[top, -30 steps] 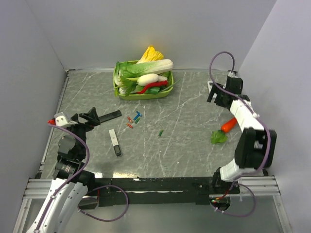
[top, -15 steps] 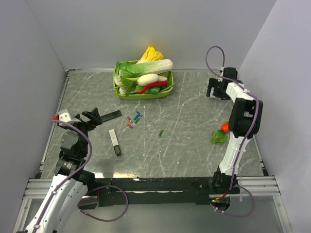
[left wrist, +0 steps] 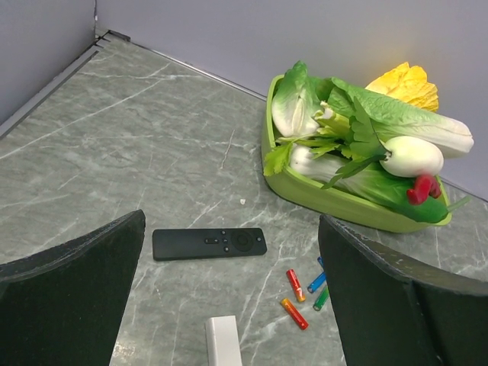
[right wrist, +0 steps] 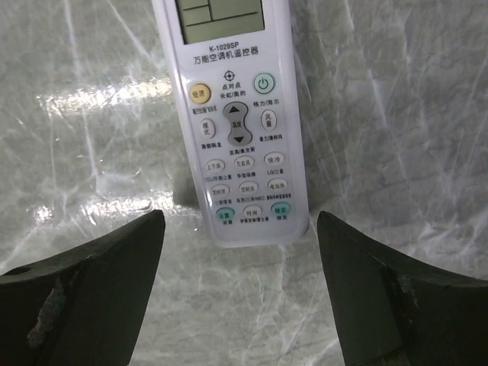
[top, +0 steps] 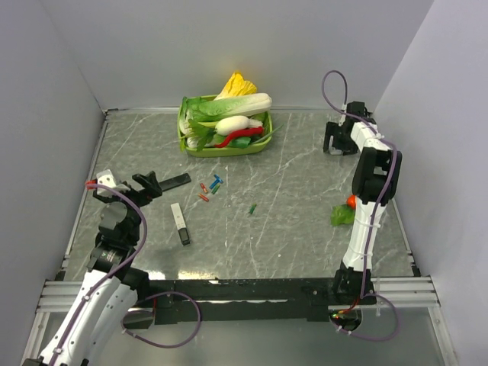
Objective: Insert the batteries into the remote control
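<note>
Currently poised with right end effector [right wrist: 238,221] spread wide astride white remote [right wrist: 242,130], and with left end effector [left wrist: 230,221] likewise spread, facing black remote [left wrist: 210,244] and batteries [left wrist: 303,293].

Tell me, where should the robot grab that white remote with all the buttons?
By its two long side edges, near the button end, coming straight down from above. The white remote lies flat, face up, on the table, so only its narrow width fits between the jaws. The right gripper hangs open over that end.
</note>
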Robot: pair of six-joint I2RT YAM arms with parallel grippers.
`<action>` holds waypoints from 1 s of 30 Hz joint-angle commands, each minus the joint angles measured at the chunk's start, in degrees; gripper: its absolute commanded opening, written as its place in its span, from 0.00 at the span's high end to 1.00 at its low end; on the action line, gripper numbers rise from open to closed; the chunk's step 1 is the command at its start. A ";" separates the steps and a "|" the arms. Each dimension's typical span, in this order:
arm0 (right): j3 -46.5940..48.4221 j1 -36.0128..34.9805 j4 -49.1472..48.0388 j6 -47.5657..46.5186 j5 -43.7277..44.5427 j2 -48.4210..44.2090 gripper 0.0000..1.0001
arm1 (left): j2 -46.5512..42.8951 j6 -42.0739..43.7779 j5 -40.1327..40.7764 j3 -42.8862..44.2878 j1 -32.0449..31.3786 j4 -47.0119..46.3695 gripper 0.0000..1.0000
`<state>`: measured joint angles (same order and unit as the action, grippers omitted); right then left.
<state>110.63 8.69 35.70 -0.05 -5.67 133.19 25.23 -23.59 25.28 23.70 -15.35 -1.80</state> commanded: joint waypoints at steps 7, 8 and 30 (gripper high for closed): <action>2.49 0.36 1.04 -0.12 -1.35 2.52 0.25 | 0.96 0.13 0.04 1.78 -0.11 -0.57 0.01; 2.23 0.28 0.77 -0.03 -1.27 2.26 0.29 | 1.04 0.04 -0.31 1.78 -0.11 -0.66 0.01; -43.53 -2.53 -24.09 17.28 -26.22 -37.90 0.94 | 3.24 0.74 -22.18 0.29 -0.55 -10.31 0.01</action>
<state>75.64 7.25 22.13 10.20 -21.65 105.41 27.35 -23.22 12.38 23.70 -15.49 -5.50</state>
